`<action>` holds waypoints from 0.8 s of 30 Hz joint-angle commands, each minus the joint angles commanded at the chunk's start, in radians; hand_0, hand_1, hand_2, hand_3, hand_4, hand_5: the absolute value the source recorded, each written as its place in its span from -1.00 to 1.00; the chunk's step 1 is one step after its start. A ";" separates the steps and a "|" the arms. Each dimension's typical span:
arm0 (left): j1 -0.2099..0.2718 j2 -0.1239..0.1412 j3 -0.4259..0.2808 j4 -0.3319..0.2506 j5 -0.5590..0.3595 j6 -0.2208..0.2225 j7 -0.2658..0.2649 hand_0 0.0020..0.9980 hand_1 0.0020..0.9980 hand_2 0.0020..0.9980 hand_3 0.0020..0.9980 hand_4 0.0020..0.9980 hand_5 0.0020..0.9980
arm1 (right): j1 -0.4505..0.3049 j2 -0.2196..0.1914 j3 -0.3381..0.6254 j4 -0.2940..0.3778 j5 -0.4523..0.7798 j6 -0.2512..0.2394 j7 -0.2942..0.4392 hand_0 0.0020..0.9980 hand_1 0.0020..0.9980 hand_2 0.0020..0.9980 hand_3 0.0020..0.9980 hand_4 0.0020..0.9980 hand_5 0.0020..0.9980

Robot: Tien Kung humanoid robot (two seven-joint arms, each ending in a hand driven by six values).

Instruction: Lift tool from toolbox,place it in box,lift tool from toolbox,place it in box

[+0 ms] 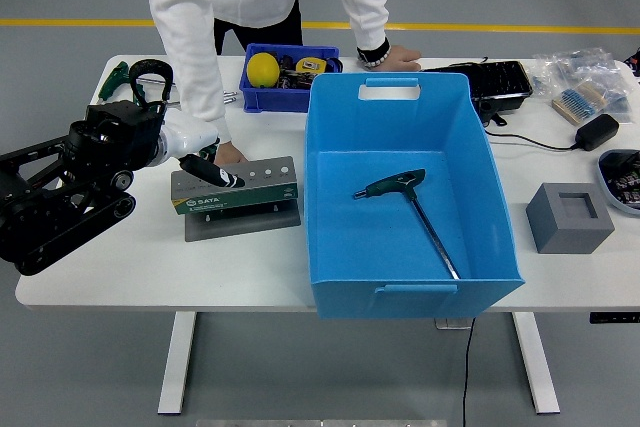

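The left robot hand [205,169] reaches in over the left end of the toolbox [234,190], its dark fingers [222,177] stretched out and lying on the box's grey top beside a row of round holes. Whether those fingers pinch anything is too small to tell. Just behind the robot hand, a person's hand [230,153] rests by the toolbox's far edge, the white sleeve [190,37] coming down to it. To the right of the robot hand, just beyond the toolbox, stands the big blue box [345,257], and on its floor lies one T-handle tool [415,207], dark grip toward the robot hand, steel shaft pointing away and nearer. Beyond the robot hand and to its right sits a small blue bin [262,98] with a yellow ball [263,69] inside. The person's other hand [392,57] is pressed on the tabletop [150,267] behind the blue box. The right robot hand is out of sight.
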 joint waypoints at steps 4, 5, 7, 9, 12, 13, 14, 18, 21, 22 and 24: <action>-0.002 -0.003 -0.001 0.010 -0.002 -0.013 0.003 0.87 0.53 0.38 0.04 0.84 1.00 | 0.001 0.000 0.000 0.000 0.001 0.000 0.001 0.45 0.39 0.50 0.12 0.59 0.43; -0.003 -0.004 -0.001 0.012 -0.003 -0.016 0.004 0.87 0.53 0.38 0.04 0.84 1.00 | 0.001 0.000 0.000 0.000 0.001 0.000 0.001 0.45 0.39 0.50 0.12 0.59 0.43; -0.004 -0.005 -0.001 0.014 -0.001 -0.016 0.005 0.87 0.53 0.38 0.04 0.84 1.00 | 0.001 0.001 0.002 0.000 -0.002 -0.001 0.000 0.45 0.39 0.50 0.12 0.59 0.43; -0.004 -0.005 -0.001 0.015 0.000 -0.017 0.003 0.87 0.53 0.25 0.00 0.84 1.00 | 0.001 0.001 0.002 0.000 -0.003 -0.001 0.000 0.45 0.39 0.50 0.12 0.59 0.43; -0.005 -0.004 0.004 0.014 -0.003 -0.022 0.003 0.87 0.53 0.25 0.00 0.84 1.00 | 0.001 0.001 0.004 0.000 -0.005 -0.001 -0.001 0.45 0.39 0.50 0.12 0.59 0.43; -0.005 -0.004 0.004 0.014 -0.004 -0.023 0.003 0.87 0.53 0.25 0.00 0.84 1.00 | 0.001 0.001 0.004 0.000 -0.006 -0.001 -0.002 0.45 0.39 0.50 0.12 0.59 0.43; -0.004 -0.005 0.003 0.014 -0.004 -0.025 0.004 0.87 0.43 0.09 -0.12 0.84 1.00 | 0.001 0.001 0.004 0.000 -0.006 -0.001 -0.002 0.45 0.39 0.50 0.12 0.59 0.43; 0.002 -0.014 -0.010 0.019 -0.003 -0.035 0.010 0.87 0.43 0.09 -0.12 0.84 1.00 | 0.001 0.001 0.007 -0.001 -0.011 0.000 -0.003 0.45 0.39 0.50 0.12 0.59 0.43; 0.002 -0.018 -0.008 0.024 -0.004 -0.040 0.013 0.85 0.28 -0.11 -0.17 0.85 1.00 | 0.001 0.001 0.008 -0.001 -0.015 0.000 -0.005 0.45 0.39 0.50 0.12 0.59 0.43; 0.002 -0.019 -0.007 0.025 -0.003 -0.040 0.013 0.85 0.28 -0.11 -0.17 0.85 1.00 | 0.001 0.001 0.008 -0.001 -0.014 0.000 -0.004 0.45 0.39 0.50 0.12 0.59 0.43; 0.003 -0.019 -0.009 0.026 0.001 -0.042 0.010 0.85 0.28 -0.11 -0.17 0.85 1.00 | 0.001 0.001 0.007 -0.001 -0.011 0.000 -0.004 0.45 0.39 0.50 0.12 0.59 0.43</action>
